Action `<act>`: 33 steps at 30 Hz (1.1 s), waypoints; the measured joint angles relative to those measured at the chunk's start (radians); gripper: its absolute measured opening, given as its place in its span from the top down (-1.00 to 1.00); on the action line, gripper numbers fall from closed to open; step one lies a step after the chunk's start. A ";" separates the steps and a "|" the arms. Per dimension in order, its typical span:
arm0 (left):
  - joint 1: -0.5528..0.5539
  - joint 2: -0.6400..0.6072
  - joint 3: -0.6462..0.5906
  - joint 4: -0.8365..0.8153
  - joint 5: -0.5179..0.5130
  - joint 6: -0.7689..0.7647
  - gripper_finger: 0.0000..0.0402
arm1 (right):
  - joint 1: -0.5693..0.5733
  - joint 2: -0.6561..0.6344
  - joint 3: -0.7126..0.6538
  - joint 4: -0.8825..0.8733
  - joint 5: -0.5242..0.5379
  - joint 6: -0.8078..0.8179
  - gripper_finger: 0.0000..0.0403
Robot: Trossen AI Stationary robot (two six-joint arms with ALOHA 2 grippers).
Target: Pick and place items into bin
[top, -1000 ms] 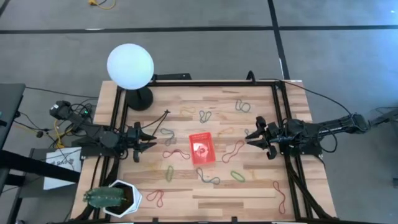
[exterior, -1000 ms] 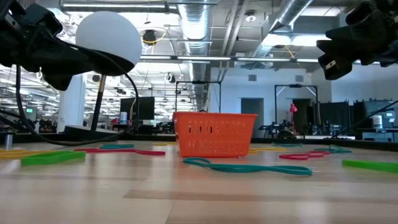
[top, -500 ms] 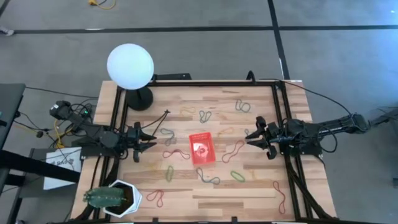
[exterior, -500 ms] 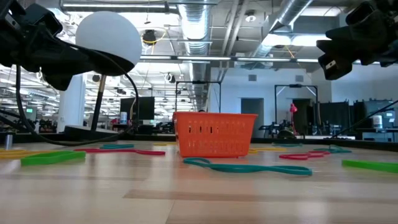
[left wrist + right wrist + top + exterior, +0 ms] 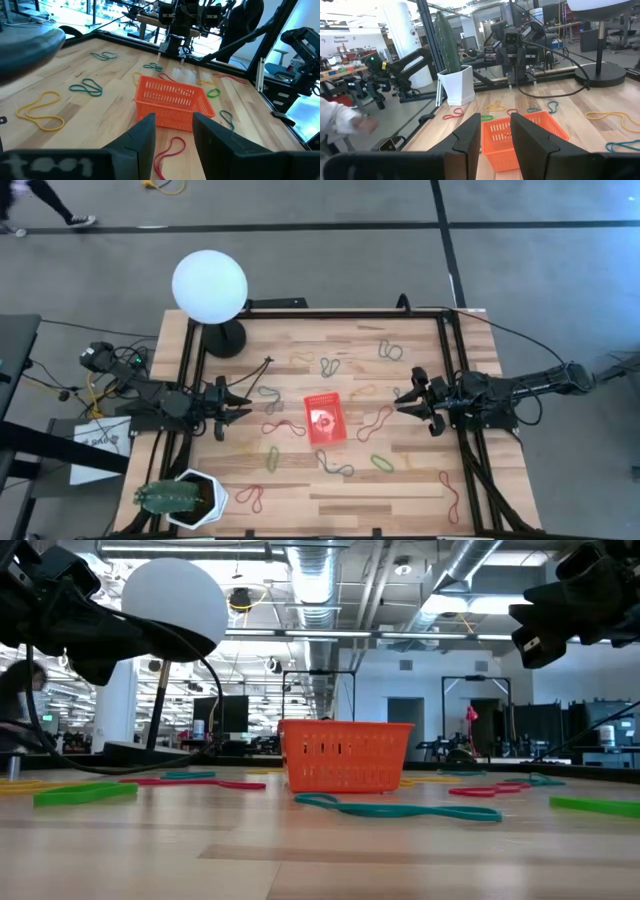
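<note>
The small red mesh bin (image 5: 326, 420) stands on its base at the middle of the wooden table. Thin rubber bands lie flat all around it: a red one (image 5: 283, 427) to its left, a red one (image 5: 375, 422) to its right, a teal one (image 5: 335, 465) nearer, and a yellow one (image 5: 360, 392) farther off. My left gripper (image 5: 240, 406) hovers open left of the bin, pointing at it; its wrist view shows the bin (image 5: 172, 102) and a red band (image 5: 170, 150) past my left gripper (image 5: 173, 131). My right gripper (image 5: 402, 402) hovers open on the bin's right, fingers (image 5: 470, 137) facing the bin (image 5: 554, 126).
A lamp with a white globe (image 5: 209, 285) and a black cable (image 5: 255, 375) stand at the far left. A white hexagonal pot with a cactus (image 5: 180, 498) sits at the near left corner. Black frame rails (image 5: 448, 360) edge the table. A person (image 5: 45, 205) walks beyond the far left.
Both arms, the bin and the bands have kept still. A person has come into view on the floor beyond the table's far left corner.
</note>
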 joint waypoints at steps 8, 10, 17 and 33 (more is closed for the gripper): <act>0.000 0.000 0.005 0.014 -0.059 0.219 0.41 | 0.000 0.000 0.000 0.000 0.000 0.000 0.49; 0.000 0.000 0.006 0.014 -0.058 0.261 0.41 | 0.000 0.000 0.000 0.000 0.000 0.000 0.49; 0.000 0.000 0.009 0.005 -0.069 0.260 0.41 | 0.000 0.000 0.000 0.000 0.000 0.000 0.49; 0.000 0.000 0.013 -0.003 -0.239 0.079 0.41 | 0.000 0.000 0.000 0.000 0.000 0.000 0.49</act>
